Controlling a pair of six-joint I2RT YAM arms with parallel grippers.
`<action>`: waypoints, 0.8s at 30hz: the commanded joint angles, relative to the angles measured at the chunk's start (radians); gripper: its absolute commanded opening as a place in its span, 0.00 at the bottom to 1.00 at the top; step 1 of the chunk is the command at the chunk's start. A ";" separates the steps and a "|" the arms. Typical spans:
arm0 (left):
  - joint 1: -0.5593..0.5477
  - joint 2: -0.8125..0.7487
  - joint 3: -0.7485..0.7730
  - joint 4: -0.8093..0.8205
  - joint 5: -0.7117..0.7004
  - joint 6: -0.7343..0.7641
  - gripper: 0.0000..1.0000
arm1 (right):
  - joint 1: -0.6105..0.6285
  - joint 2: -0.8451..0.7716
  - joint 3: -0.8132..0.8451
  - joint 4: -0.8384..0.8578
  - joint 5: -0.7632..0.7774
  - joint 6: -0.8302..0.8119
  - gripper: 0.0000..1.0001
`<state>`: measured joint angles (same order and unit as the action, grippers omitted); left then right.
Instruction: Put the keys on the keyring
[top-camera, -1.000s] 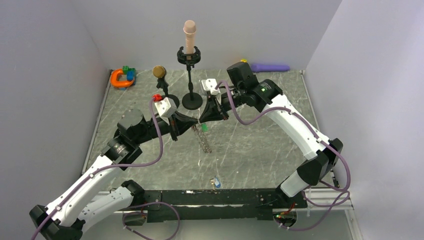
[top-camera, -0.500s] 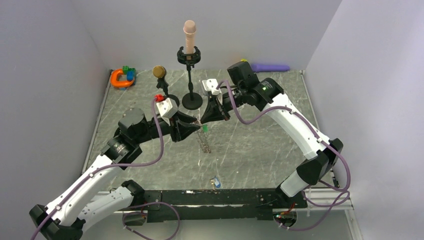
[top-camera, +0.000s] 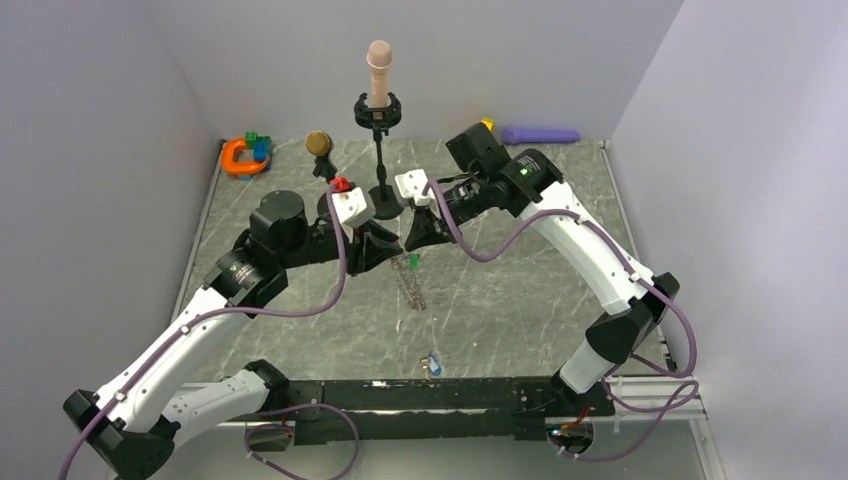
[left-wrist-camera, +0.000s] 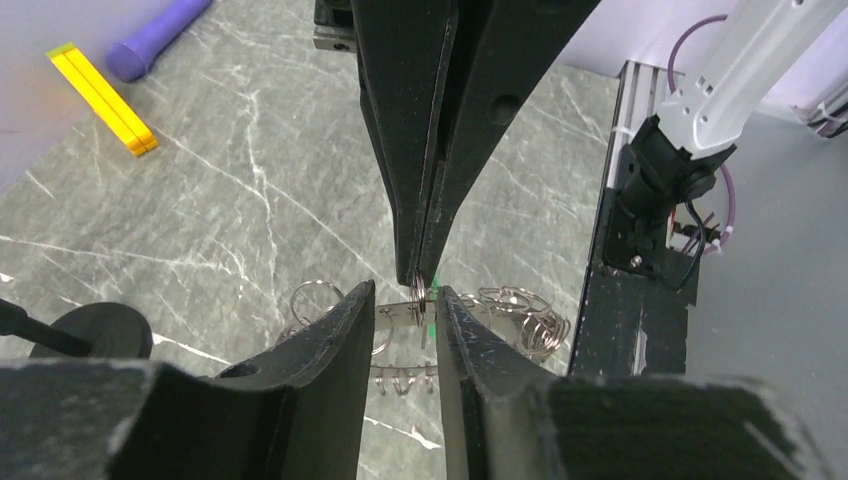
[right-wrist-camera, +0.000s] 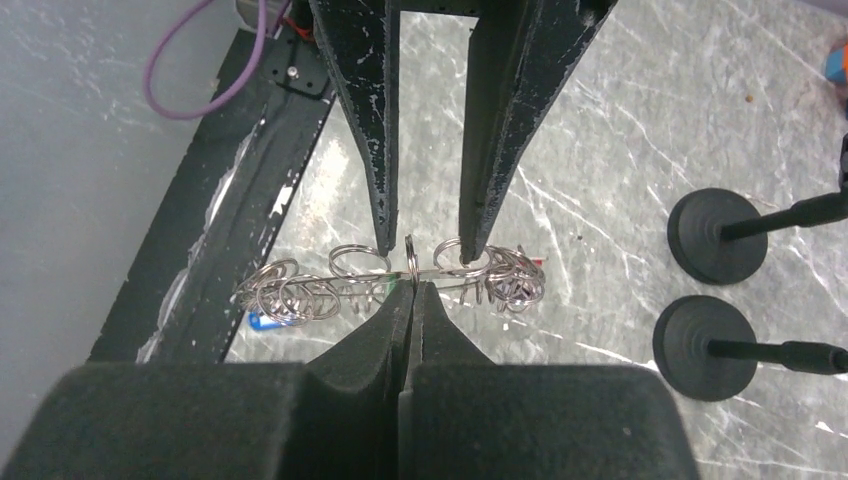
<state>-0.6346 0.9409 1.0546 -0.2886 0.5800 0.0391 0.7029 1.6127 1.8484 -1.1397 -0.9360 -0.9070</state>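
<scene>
My right gripper (right-wrist-camera: 411, 287) is shut on a small silver split ring (right-wrist-camera: 411, 252) and holds it upright above the table. A bit of green, seemingly the green key (top-camera: 410, 260), shows just under its tip. My left gripper (left-wrist-camera: 404, 290) is open, with one finger on each side of that ring (left-wrist-camera: 419, 293), and faces the right gripper (top-camera: 410, 240) tip to tip. The keyring, a strip of linked silver rings (right-wrist-camera: 300, 290), hangs in the air below both grippers and also shows from above (top-camera: 409, 285). I cannot see the red key.
Two black round stand bases (right-wrist-camera: 712, 235) (right-wrist-camera: 705, 345) sit just behind the grippers, and one stand holds a tan cylinder (top-camera: 379, 62). An orange clamp (top-camera: 243, 155) is at the back left and a purple cylinder (top-camera: 540, 134) at the back right. A small blue item (top-camera: 432, 365) lies near the front rail.
My left gripper shifted only a little and stays at the right gripper's tip. The right gripper shifted slightly left and stays shut on the ring.
</scene>
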 joint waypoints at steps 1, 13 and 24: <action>-0.002 0.022 0.055 -0.043 0.044 0.041 0.32 | 0.008 0.013 0.076 -0.057 0.027 -0.079 0.00; -0.002 0.049 0.056 -0.037 0.059 0.040 0.23 | 0.027 0.058 0.167 -0.147 0.092 -0.135 0.00; -0.005 0.062 0.049 -0.011 0.034 0.015 0.19 | 0.038 0.071 0.185 -0.159 0.098 -0.141 0.00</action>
<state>-0.6346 0.9932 1.0721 -0.3382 0.6128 0.0624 0.7376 1.6833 1.9797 -1.2964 -0.8242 -1.0256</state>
